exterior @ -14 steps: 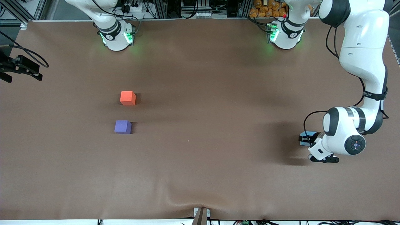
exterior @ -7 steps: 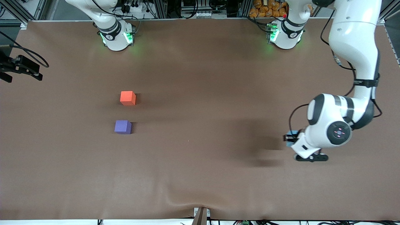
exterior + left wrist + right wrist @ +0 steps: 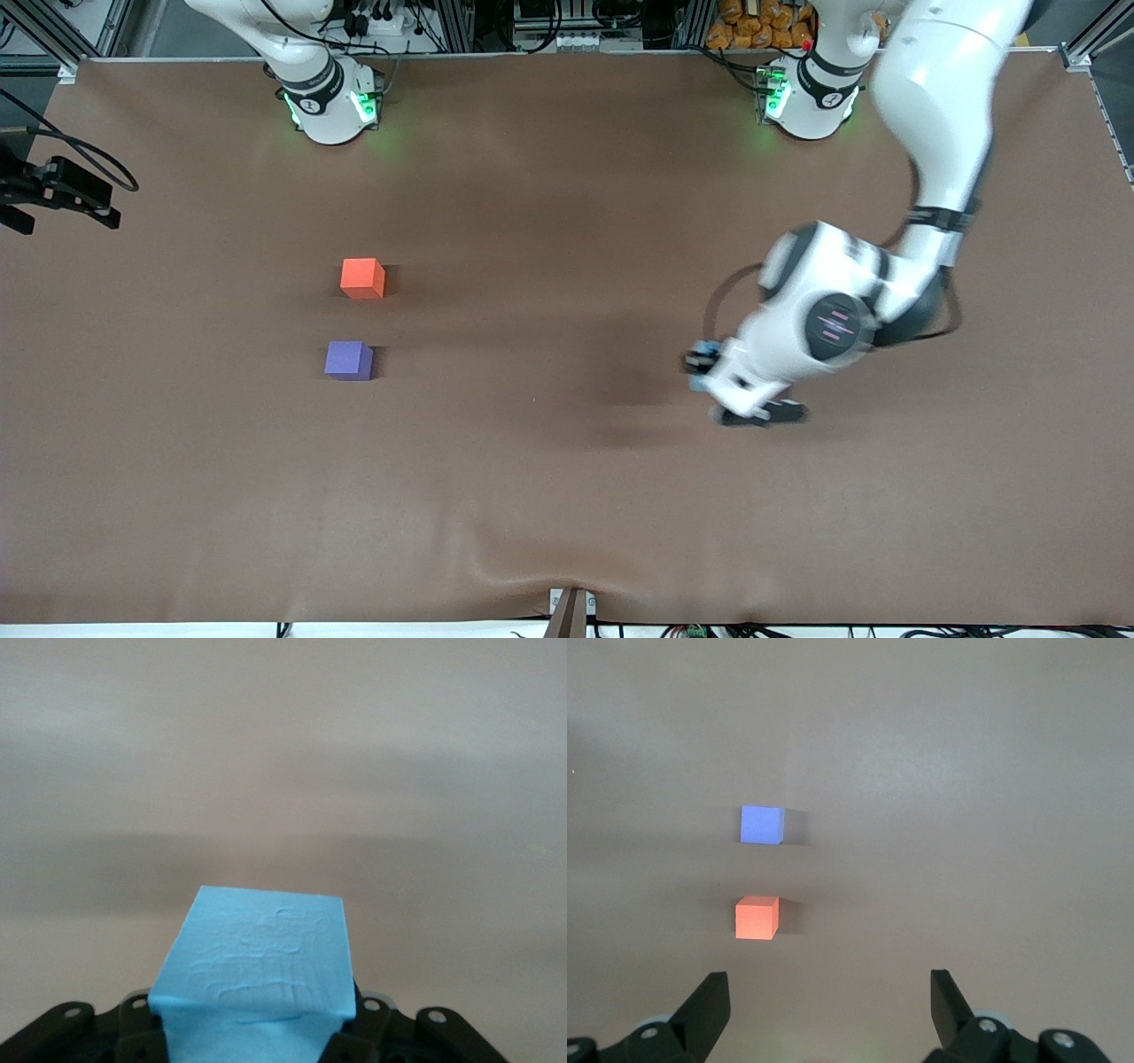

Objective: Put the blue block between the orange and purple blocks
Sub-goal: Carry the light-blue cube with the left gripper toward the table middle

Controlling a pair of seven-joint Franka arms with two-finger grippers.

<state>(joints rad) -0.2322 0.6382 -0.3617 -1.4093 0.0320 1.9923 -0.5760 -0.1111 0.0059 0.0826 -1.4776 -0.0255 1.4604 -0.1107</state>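
While you watched, your left pincer (image 3: 702, 365) had swung away from the left arm's end of the bench (image 3: 567, 496) and travelled toward the middle, carrying the blue block (image 3: 257, 970) with it over the last second. Its jaws were closed tight on the cube, which showed in the left wrist view clamped low between them, with bare brown surface under it. That meant the pickup was done and the carry was under way, though well short of its goal: the orange block (image 3: 362, 277) and the purple block (image 3: 348, 360) sat well apart from the pincer, toward the right arm's end, with a narrow gap between them. The left arm reached out from its base in a long bend, wrist turned down and angled toward those two cubes. Your right pincer (image 3: 830, 1005) waited with jaws wide and empty, looking down on both cubes.
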